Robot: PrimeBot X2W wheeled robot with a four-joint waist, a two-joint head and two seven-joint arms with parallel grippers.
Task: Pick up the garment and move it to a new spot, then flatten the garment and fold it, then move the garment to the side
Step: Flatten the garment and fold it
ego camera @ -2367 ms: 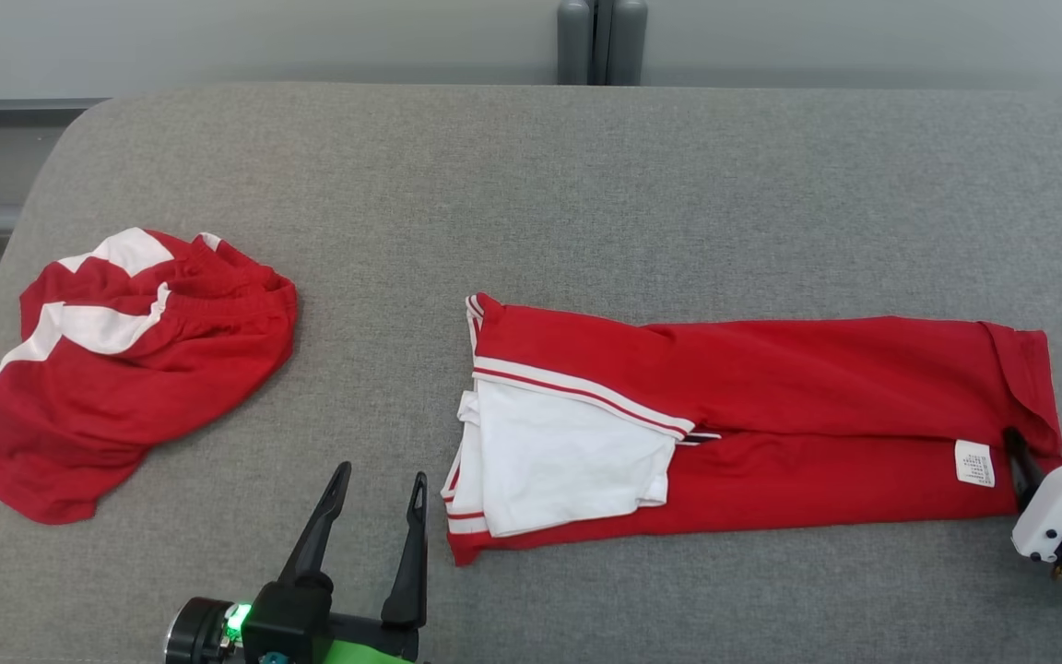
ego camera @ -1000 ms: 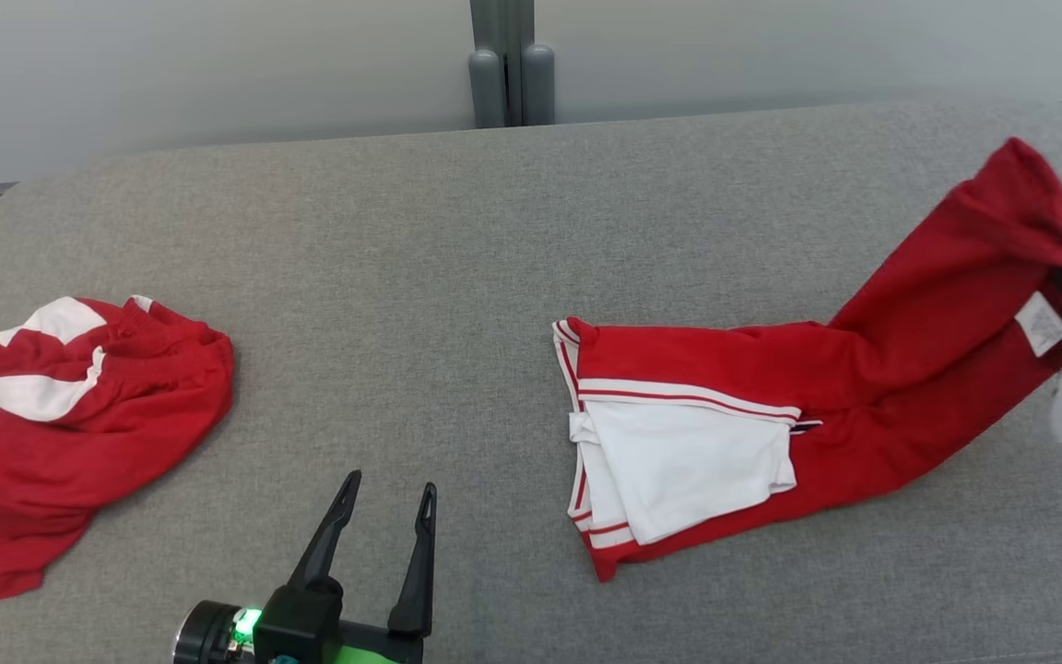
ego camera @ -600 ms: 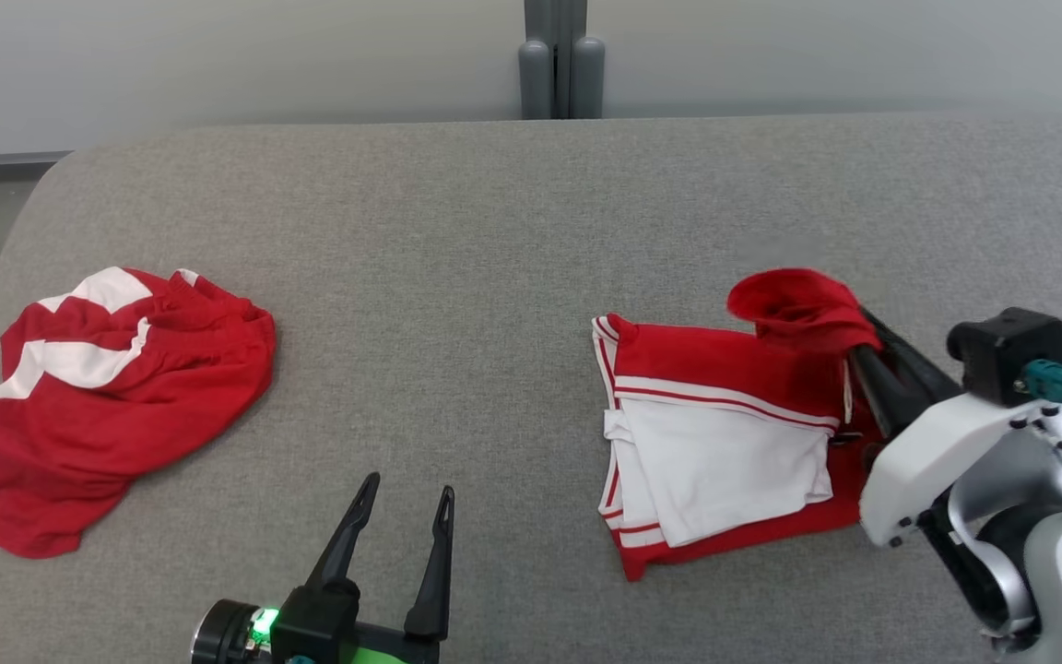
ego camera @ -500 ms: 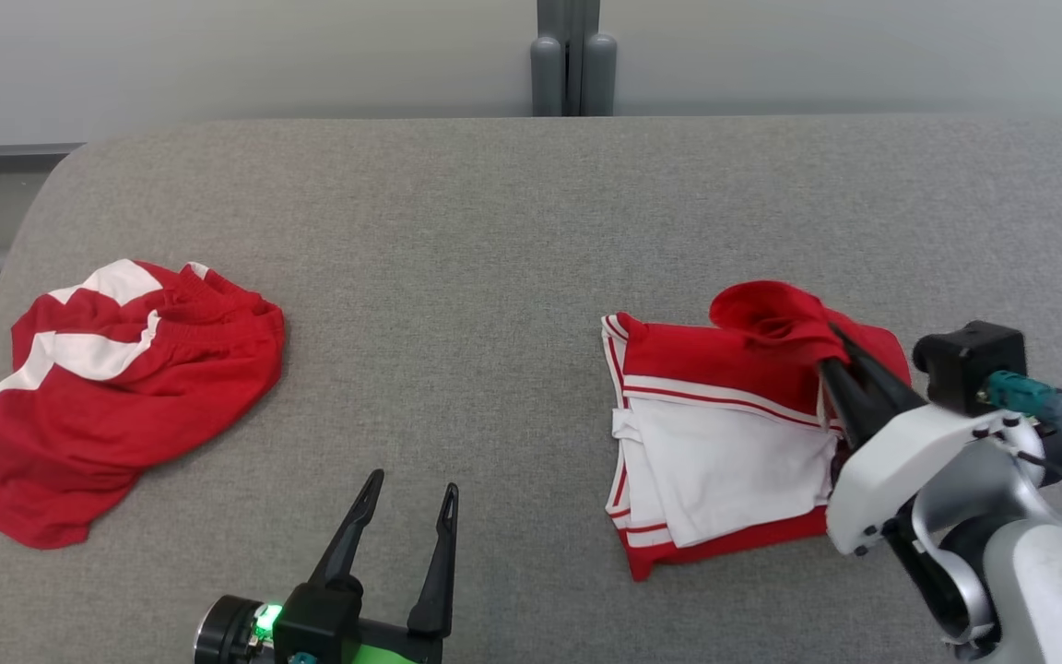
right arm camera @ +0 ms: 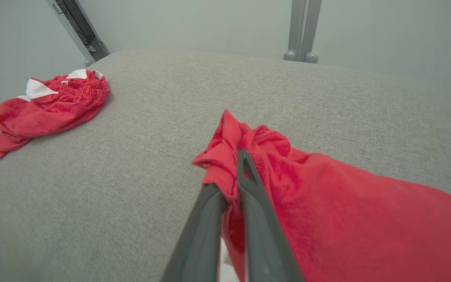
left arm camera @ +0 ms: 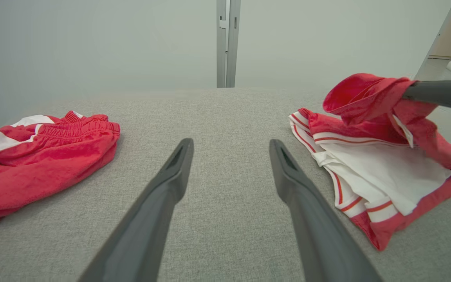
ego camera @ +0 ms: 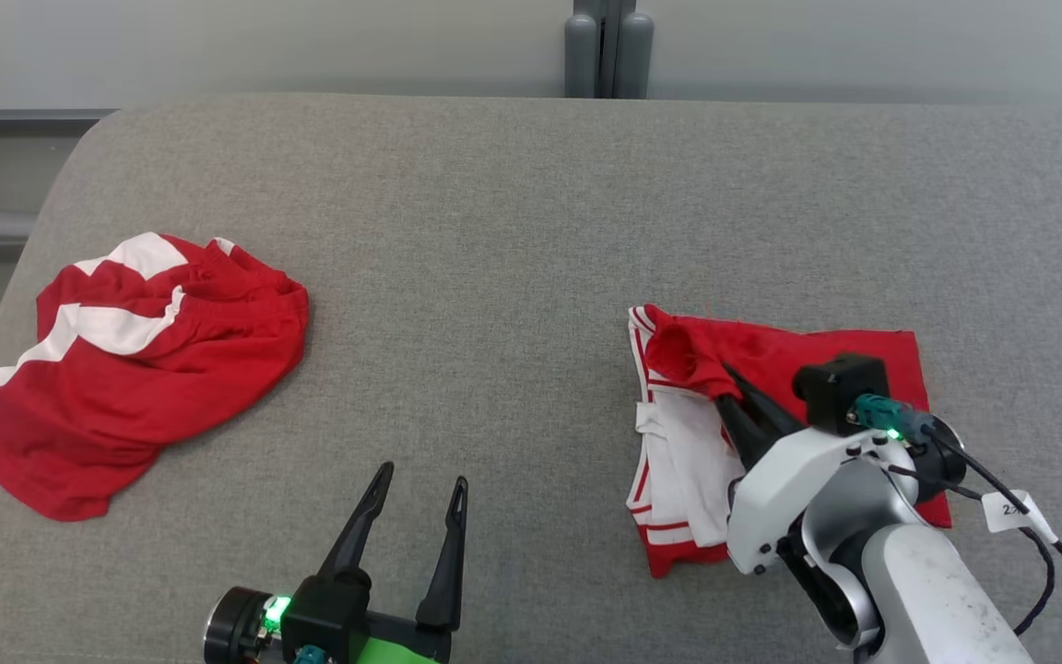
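Garment [ego camera: 771, 355], red with white panel and stripes, doubled over on right of desk [ego camera: 513, 231]; right claw [ego camera: 725, 383] clamped on its lifted red end; left claw [ego camera: 425, 472] spread wide, empty; bare middle reaches red heap [ego camera: 144, 369] at left edge

Two garments: folded garment [ego camera: 854, 355], crumpled garment [ego camera: 153, 369]; two claws: left claw [ego camera: 425, 472], right claw [ego camera: 729, 380].

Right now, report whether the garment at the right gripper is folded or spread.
Folded over, unfinished: the garment lies doubled on itself, its red end bunched and raised in the shut right gripper.
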